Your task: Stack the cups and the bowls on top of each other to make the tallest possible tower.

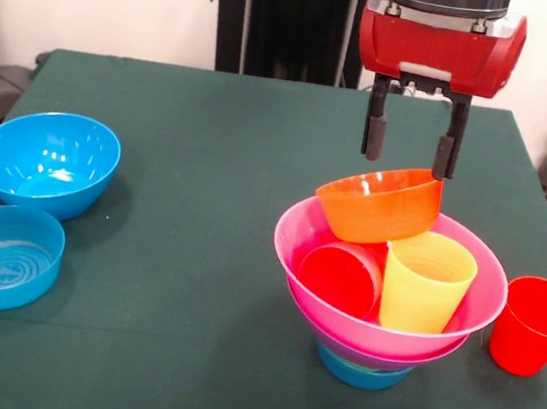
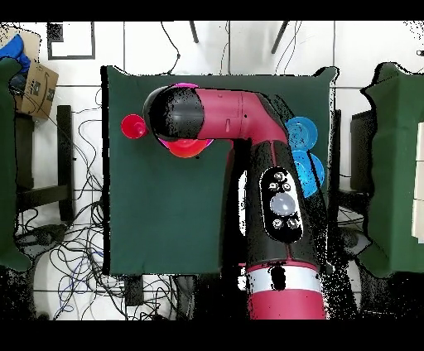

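Fingers [image 1: 371, 137] spread apart, hanging just above the orange bowl [image 1: 379, 203], gripping nothing; left-hand pad at or just above the bowl's rim, contact not certain. Gripper [image 1: 408, 150] directly over the tower [image 1: 385, 300]. Orange bowl tilted, perched on a tipped-over red cup [image 1: 340, 279] and a standing yellow cup [image 1: 427, 282], both inside the wide pink bowl [image 1: 300, 233]. Under the pink bowl, a sliver of purple bowl [image 1: 428, 352], then a small blue bowl [image 1: 362, 374] as base on the green bench [image 1: 196, 255]. Second red cup [image 1: 533, 325] upright on the bench just beside the tower. Well apart, at the other side: a deep blue bowl [image 1: 47, 162] and a shallower blue bowl [image 1: 1, 255], nearly touching. From overhead, arm [image 2: 248, 124] covering most of the tower.
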Controlling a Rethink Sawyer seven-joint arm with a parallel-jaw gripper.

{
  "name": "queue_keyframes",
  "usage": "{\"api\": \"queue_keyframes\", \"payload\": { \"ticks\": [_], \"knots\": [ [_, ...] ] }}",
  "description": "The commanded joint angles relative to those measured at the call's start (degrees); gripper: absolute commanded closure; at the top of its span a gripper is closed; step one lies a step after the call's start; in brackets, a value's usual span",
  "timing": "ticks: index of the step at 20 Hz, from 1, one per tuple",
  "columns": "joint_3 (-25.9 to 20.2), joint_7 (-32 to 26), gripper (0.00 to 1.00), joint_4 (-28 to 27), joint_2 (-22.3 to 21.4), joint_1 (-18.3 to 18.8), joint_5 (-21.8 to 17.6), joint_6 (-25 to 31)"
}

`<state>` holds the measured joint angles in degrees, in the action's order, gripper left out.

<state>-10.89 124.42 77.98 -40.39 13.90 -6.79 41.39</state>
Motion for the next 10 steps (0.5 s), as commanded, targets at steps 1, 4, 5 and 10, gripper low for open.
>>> {"api": "queue_keyframes", "payload": {
  "ticks": [1,4,5,10],
  "knots": [
    [-4.29,1.43,0.00,3.36,4.49,-0.15,0.87,-3.68],
    [-4.79,2.06,0.00,4.26,5.50,0.07,1.46,-6.27],
    [-4.85,2.18,0.00,4.44,5.87,0.07,1.47,-7.07],
    [-5.26,1.86,0.00,4.80,7.71,0.40,1.47,-10.33]
  ]
}}
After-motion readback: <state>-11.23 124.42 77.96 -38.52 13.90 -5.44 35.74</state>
